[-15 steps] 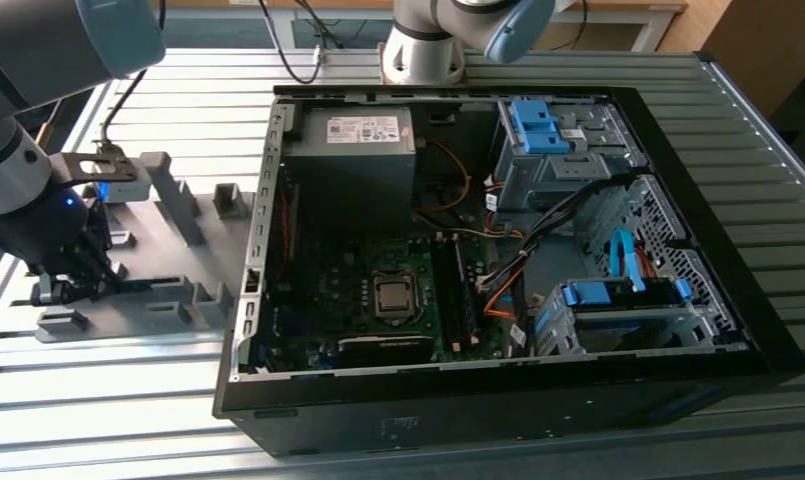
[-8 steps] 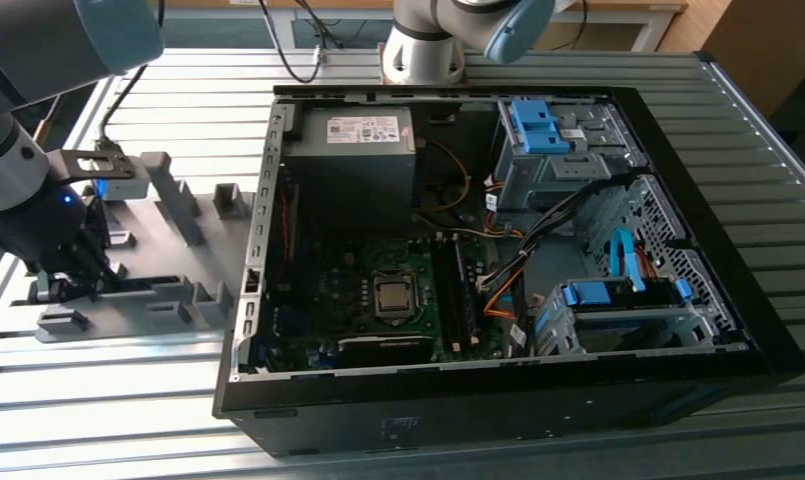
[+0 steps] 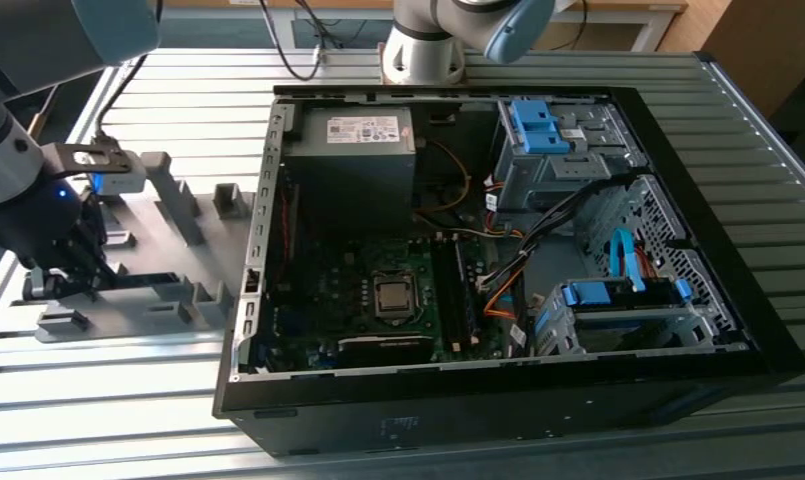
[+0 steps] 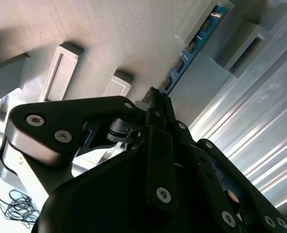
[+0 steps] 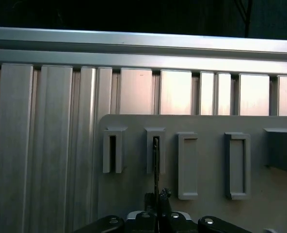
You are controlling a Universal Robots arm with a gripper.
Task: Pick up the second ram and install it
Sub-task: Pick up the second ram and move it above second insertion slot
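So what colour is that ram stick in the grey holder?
The second ram is blue with black chips, clearest in the second wrist view.

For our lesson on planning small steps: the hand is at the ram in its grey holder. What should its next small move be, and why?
Probably lift straight out along the slot: the hand looks closed on the second ram, which sits in its grey holder.

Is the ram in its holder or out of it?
In: the ram sits with its far end in a holder slot; the gripper grips it.
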